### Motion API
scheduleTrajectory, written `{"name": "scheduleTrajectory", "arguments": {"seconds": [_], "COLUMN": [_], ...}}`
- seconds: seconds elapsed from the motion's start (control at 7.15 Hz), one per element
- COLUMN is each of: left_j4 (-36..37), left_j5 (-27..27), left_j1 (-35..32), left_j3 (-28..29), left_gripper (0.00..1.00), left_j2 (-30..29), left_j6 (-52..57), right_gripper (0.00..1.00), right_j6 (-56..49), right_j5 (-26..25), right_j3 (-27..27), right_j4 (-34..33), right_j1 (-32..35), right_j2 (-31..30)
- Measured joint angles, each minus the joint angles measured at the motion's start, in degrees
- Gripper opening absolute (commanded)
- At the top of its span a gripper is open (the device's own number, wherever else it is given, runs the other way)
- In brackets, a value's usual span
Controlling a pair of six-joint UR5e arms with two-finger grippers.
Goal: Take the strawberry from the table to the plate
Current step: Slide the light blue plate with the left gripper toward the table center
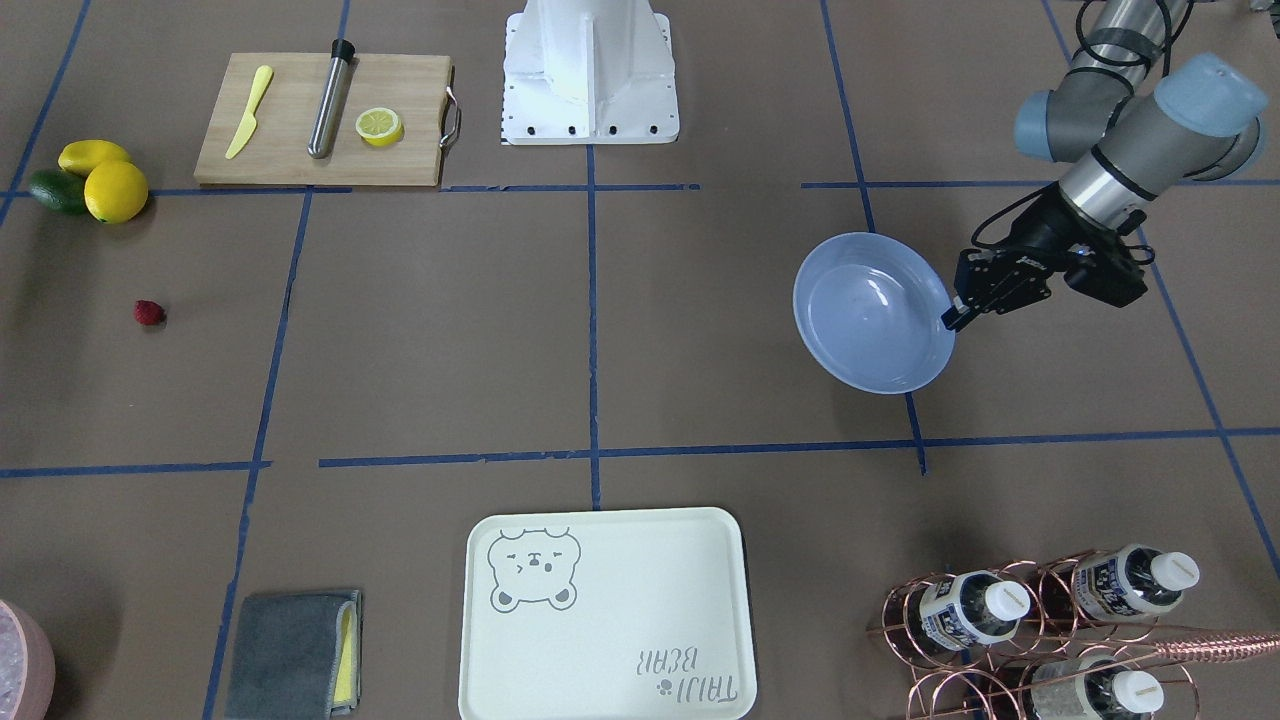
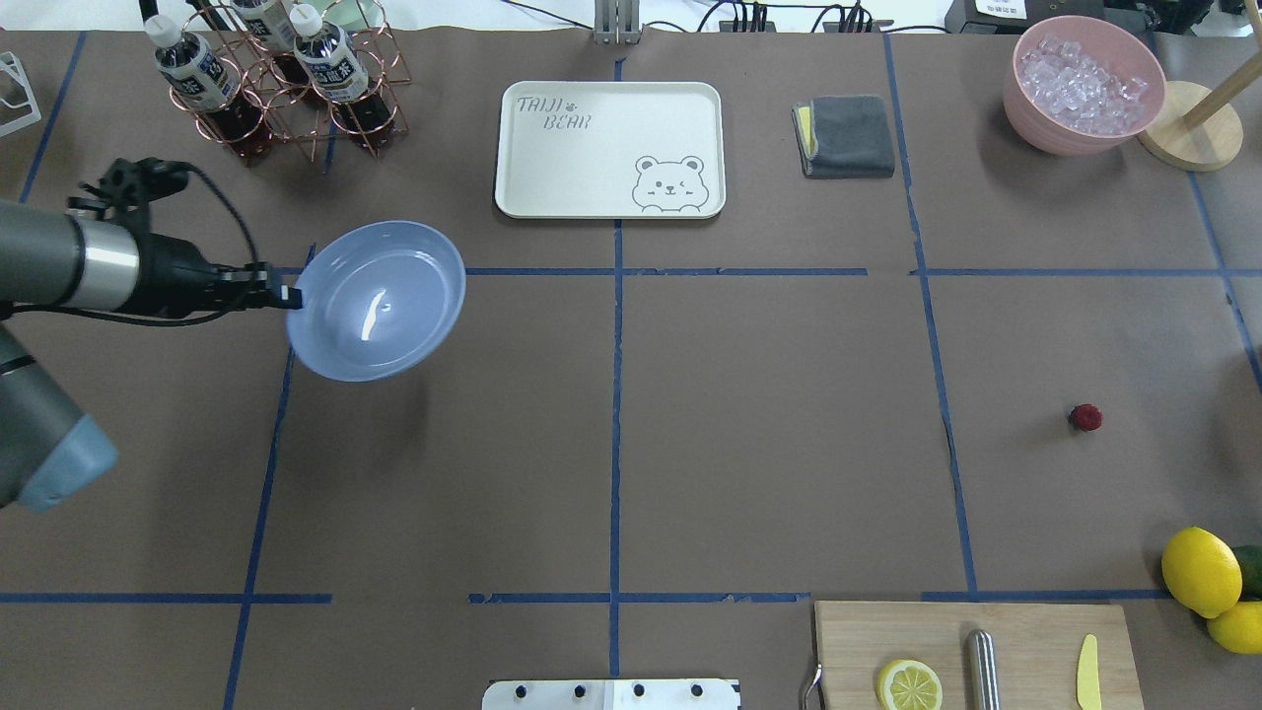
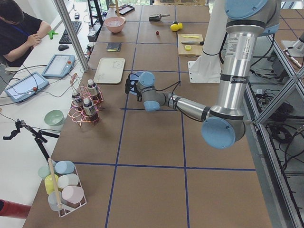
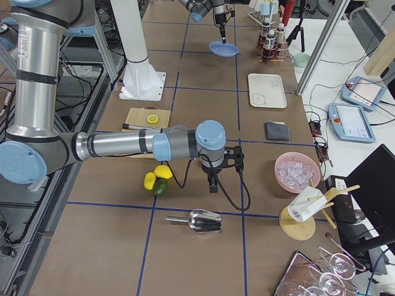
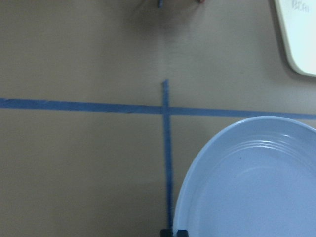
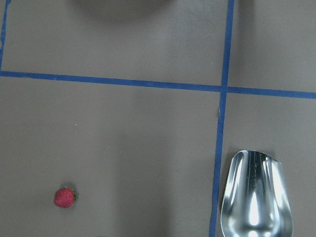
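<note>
The chief risk is the gap between the task's two things. The tiny dark-red, roundish strawberry (image 2: pixel 1086 417) lies alone on the right side of the brown paper-covered surface (image 2: pixel 769 444) crossed by blue tape lines. The round, glossy light-blue plate (image 2: pixel 375 301) is far over on the left side, well apart from it.

The left gripper (image 2: pixel 281 294) has its fingers (image 5: pixel 167 233) pinched onto the plate's rim. The shadow beneath suggests the plate hangs clear of the surface. So thin an edge grip could slip or let the plate tip, and a berry set into a tilted plate would probably roll out.

The right gripper (image 4: pixel 213 182) shows only in the side view, hanging above the right side near the yellow lemons (image 4: pixel 157 176); its fingers are open. Its wrist view has the strawberry low and to the left, so the fingers are probably not centred over it. Closing off-centre could nudge the small round berry and send it rolling. A shiny metal scoop (image 6: pixel 256 192) lies near, across a tape line, and might be clipped on the way down.

The strawberry itself is bright red with a fleck of green at one end. Nothing touches it.
</note>
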Motion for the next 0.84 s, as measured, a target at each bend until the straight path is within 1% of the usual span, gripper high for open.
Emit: {"name": "scheduleTrajectory", "arguments": {"seconds": [0.14,0.28,0.42,0.56,0.84], "left_j4": [5.47,8.54,9.84,10.35,10.62], "left_j5": [4.34,8.21,12.12,15.09,18.37], "left_j1": [4.38,8.34,12.4,15.71,19.69], "left_j3": [0.0,0.25,0.6,0.84,1.59], "left_gripper": [0.0,0.0,0.0,0.0,0.0], "left_j2": [-5.15,-8.6,-10.85,-12.19,-13.18], "left_j6": [-3.14,-4.99,-5.75,-6.01,-6.11], "right_gripper": [1.0,1.0,1.0,1.0,1.0], "right_j6": [0.0,0.0,0.0,0.0,-0.02], "right_j5": [0.07,0.1,0.11,0.09,0.04], "right_j3": [0.16,0.21,0.24,0.33,0.16], "right_j4": [-0.01,0.02,0.03,0.03,0.03], "right_j1": [0.0,0.0,0.0,0.0,0.0], "right_j2": [0.0,-0.01,-0.01,-0.01,-0.01]}}
